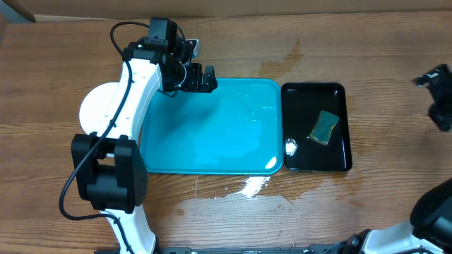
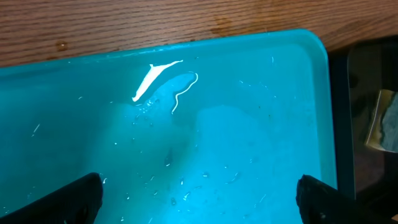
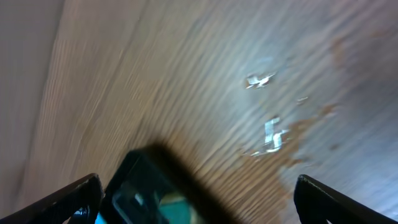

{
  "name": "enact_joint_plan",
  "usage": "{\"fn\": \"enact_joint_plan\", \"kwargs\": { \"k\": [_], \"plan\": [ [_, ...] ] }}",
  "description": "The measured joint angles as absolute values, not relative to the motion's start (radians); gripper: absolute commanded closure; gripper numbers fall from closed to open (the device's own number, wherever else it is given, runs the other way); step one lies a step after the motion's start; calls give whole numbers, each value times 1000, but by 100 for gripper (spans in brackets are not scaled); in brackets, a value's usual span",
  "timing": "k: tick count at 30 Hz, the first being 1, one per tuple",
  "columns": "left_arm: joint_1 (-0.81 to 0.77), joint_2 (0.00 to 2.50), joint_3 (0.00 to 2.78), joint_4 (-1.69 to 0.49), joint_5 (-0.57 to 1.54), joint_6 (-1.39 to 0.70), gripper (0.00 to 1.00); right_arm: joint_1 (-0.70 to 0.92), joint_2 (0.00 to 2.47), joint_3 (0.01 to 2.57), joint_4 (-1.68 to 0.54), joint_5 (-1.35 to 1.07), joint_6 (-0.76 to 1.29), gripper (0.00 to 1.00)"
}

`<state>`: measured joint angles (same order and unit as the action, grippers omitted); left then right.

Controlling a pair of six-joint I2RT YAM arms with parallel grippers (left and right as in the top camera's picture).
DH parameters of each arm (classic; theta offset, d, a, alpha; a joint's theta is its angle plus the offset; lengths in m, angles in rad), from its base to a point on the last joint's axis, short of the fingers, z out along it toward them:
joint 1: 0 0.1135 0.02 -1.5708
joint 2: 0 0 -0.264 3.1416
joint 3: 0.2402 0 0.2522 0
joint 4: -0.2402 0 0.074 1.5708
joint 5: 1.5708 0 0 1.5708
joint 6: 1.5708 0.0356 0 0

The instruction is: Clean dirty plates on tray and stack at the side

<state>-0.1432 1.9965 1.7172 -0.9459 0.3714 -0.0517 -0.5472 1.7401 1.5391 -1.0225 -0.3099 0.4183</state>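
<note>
Left arm: the white-and-black left arm runs from the lower left of the overhead frame up to the upper centre, where it bends right.
Left gripper: the black two-finger left gripper points mostly down. In its wrist view the fingers sit at the bottom corners, spread wide.
Right arm: the white-and-black right arm sits in the lower right corner.
Right gripper: the black two-finger right gripper is at the right edge, partly cut off. Its wrist view is blurred and shows its jaws far apart.
</note>
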Motion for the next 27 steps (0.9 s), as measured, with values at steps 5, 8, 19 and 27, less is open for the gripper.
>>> {"fn": "enact_joint_plan", "kwargs": {
  "k": [5,8,19,27],
  "plan": [
    [-144,1996,1717,-946,371,-52,0,-344,1629,1539,-1018,-307,419,0],
    [-144,1996,1717,-946,371,-52,0,-159,1521,1539,-1015,-310,419,0],
    [-144,1996,1717,-946,371,-52,0,299,1187,1539,-1010,-264,397,0],
    [-144,1996,1717,-946,371,-52,0,196,646,1316,-627,-22,264,0]
  ]
}}
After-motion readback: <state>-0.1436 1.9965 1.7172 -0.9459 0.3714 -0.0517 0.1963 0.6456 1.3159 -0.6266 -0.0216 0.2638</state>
